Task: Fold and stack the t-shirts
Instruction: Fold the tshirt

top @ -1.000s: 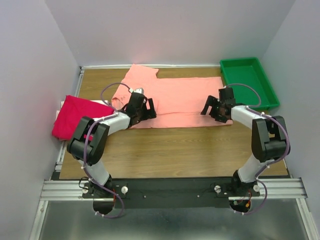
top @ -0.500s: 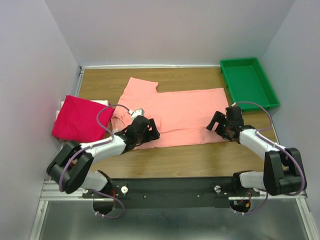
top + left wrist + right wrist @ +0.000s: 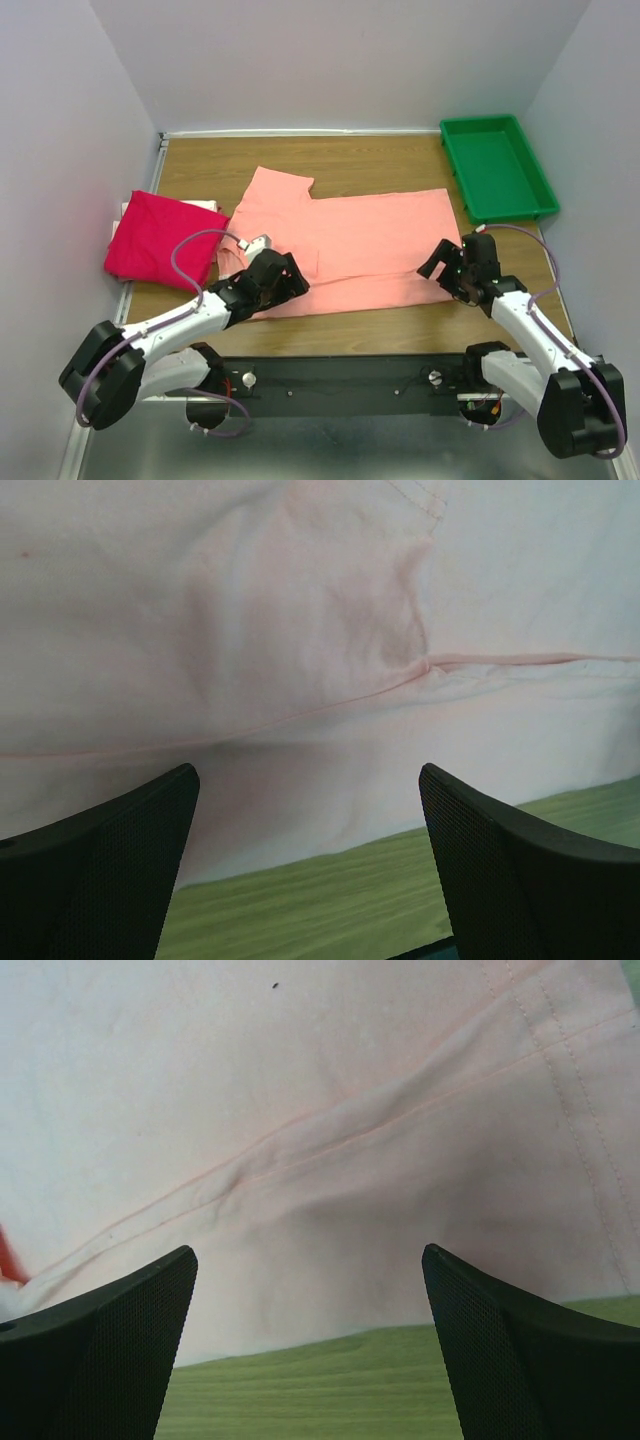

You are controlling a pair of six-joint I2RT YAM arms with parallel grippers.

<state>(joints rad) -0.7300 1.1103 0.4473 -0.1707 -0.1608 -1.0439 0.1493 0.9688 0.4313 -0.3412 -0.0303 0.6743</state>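
The salmon t-shirt (image 3: 360,235) lies spread across the middle of the table, one sleeve pointing to the back left. Its near hem (image 3: 330,820) shows as pale cloth in both wrist views (image 3: 330,1160). The magenta-red t-shirt (image 3: 155,238) lies folded flat at the left edge. My left gripper (image 3: 284,279) is low over the salmon shirt's near left edge, open, with nothing between its fingers (image 3: 110,870). My right gripper (image 3: 452,266) stands open at the shirt's near right corner, also holding nothing; its fingers (image 3: 520,1350) frame the hem and the bare wood.
A green plastic tray (image 3: 520,195) stands at the back right. A strip of bare wooden table (image 3: 400,325) runs between the shirt's hem and the black base rail (image 3: 340,375). Grey walls close in the left, right and back.
Both arms have drawn back towards the near edge, grippers staying open. The salmon shirt's near hem now lies closer to the front than one second ago.
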